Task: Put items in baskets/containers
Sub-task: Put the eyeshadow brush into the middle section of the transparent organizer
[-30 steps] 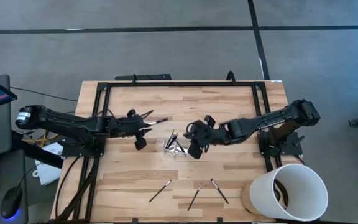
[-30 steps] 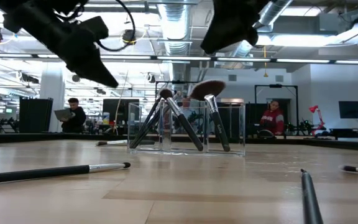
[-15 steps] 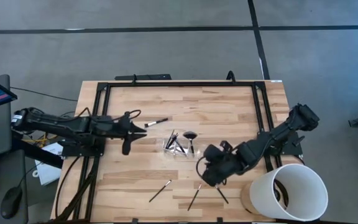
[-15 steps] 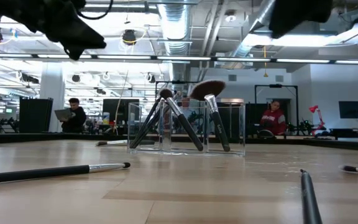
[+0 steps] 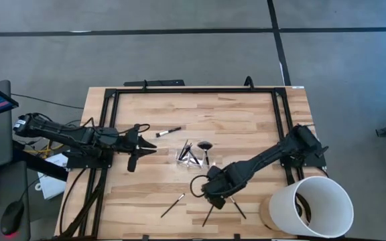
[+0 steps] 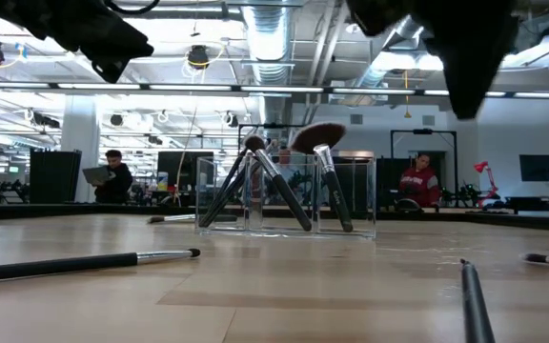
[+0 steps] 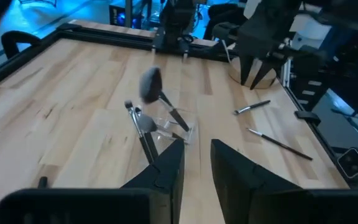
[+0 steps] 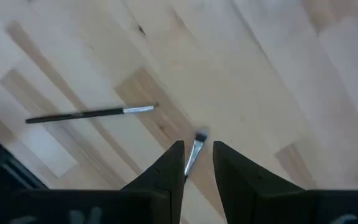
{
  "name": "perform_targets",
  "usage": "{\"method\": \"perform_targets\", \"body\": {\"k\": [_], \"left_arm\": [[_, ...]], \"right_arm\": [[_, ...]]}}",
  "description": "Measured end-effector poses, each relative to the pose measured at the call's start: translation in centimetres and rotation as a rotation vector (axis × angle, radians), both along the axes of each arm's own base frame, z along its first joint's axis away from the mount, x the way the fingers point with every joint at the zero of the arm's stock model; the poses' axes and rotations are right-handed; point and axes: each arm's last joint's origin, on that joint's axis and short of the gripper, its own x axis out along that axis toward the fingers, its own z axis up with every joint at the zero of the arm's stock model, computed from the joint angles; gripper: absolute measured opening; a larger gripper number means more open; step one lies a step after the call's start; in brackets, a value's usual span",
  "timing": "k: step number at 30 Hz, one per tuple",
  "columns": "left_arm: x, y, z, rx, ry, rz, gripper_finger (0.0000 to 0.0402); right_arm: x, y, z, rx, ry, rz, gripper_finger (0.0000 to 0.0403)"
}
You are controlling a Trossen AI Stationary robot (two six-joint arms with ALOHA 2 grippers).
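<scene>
Right gripper [image 8: 196,163] is hanging low over the worktop [image 5: 246,120] with its fingers a little apart, nothing in them. One brush [image 8: 194,152] lies right under the gap between them, bristle end poking out ahead, and another brush [image 8: 91,113] lies a bit further off to one side. Left gripper [image 7: 196,163] waits off at its own side, also slightly parted and empty, and the clear tray [image 7: 169,129] with several brushes leaning in it sits just ahead of it.

Grey floor [image 5: 179,57], ceiling strip lights [image 6: 255,90]
</scene>
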Motion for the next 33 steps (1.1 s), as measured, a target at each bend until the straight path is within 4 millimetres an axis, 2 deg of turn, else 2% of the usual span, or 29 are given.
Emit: {"method": "perform_targets", "body": {"k": [5, 18, 23, 33], "left_arm": [[0.0, -0.1, 0.0, -0.001, 0.001, -0.007, 0.0076], [-0.1, -0.5, 0.0, -0.047, 0.006, -0.015, 0.0076], [-0.2, -0.8, 0.0, -0.05, 0.006, -0.039, 0.0076], [-0.3, -1.2, 0.0, -0.053, 0.004, -0.059, 0.0076]], "right_arm": [[0.2, 0.9, -2.0, -0.006, 0.067, -0.035, 0.0088], [-1.5, 3.7, -4.1, -0.043, 0.091, -0.057, 0.0171], [-2.0, 4.3, -4.7, -0.079, 0.103, -0.057, 0.0166], [-2.1, 5.2, -5.9, -0.089, 0.117, -0.005, 0.0123]]}}
